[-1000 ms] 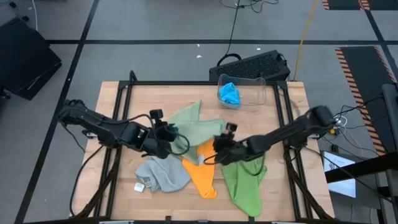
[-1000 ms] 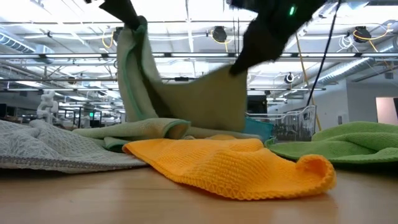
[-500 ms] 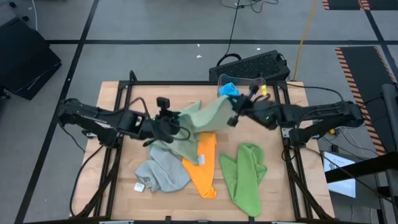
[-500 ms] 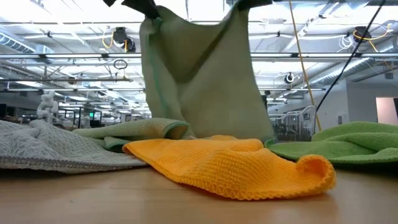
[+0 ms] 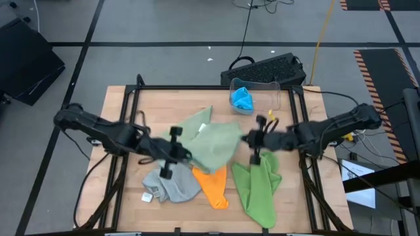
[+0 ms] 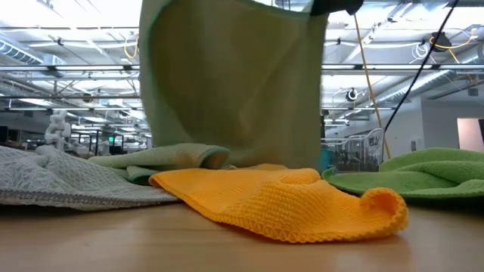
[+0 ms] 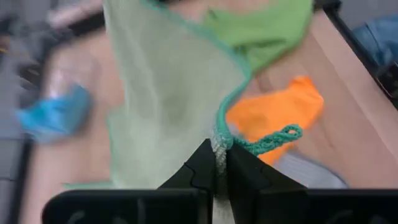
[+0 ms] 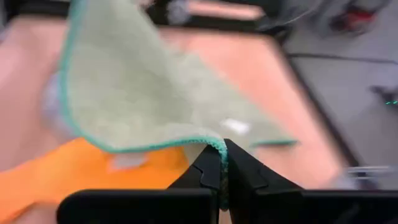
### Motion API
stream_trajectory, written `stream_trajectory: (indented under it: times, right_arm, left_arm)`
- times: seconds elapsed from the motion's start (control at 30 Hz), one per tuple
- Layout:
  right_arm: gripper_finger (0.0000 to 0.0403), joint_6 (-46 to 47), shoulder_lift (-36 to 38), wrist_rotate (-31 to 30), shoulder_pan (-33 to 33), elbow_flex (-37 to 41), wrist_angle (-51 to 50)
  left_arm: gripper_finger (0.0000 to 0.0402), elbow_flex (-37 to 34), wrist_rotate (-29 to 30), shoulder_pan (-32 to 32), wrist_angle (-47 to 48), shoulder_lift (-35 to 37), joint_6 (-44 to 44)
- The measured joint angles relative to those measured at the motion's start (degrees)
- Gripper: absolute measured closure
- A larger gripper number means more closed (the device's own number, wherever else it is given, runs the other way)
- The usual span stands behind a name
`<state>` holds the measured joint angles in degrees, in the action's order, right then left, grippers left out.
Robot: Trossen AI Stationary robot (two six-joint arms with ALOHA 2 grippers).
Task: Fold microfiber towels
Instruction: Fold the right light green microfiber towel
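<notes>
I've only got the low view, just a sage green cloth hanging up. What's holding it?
Observer: Both arms. The left claw is shut on one edge of the sage green towel.
Operator: And the other side?
Observer: The right claw is shut on another edge, so the towel hangs stretched between them.
Operator: Anything behind it that I can't see?
Observer: A bright blue towel sits in a clear bin at the table's far edge.
</notes>
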<state>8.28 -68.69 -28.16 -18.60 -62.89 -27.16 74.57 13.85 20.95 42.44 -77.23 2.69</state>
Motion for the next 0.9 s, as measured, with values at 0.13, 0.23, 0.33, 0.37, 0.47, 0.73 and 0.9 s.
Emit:
stream_trajectory:
  times: [0.13, 0.23, 0.33, 0.37, 0.47, 0.73, 0.9]
  right_arm:
    - [0.0401, 4.5, -2.5, 1.6, -5.3, 0.0, -1.4]
    - [0.0401, 7.8, -3.4, 4.5, -9.1, 0.0, -2.1]
    - [0.0401, 10.7, -3.4, 4.5, -12.7, 0.0, -4.5]
    - [0.0401, 12.1, -3.2, 4.5, -13.5, 0.0, -5.9]
    - [0.0401, 17.4, -3.1, 3.7, -15.1, 0.0, -9.6]
    - [0.0401, 22.6, -6.6, 1.2, -17.6, 1.9, -7.3]
    - [0.0401, 22.7, -8.0, 1.2, -17.5, 6.5, 1.5]
  left_arm:
    - [0.0371, 0.0, -6.1, 3.3, -5.3, -5.4, 0.0]
    - [0.0371, 0.0, -9.8, 6.5, -12.1, -9.6, 4.5]
    - [0.0371, 0.0, -8.9, 9.3, -12.2, -11.9, 9.0]
    - [0.0371, 0.0, -7.6, 9.8, -11.4, -12.2, 9.9]
    - [0.0371, 0.0, 0.8, 10.4, -8.1, -12.5, 4.7]
    - [0.0316, -0.5, 6.4, 12.1, -8.9, -16.0, -8.7]
    - [0.0232, -1.4, 11.9, 14.4, -6.7, -21.4, -14.9]
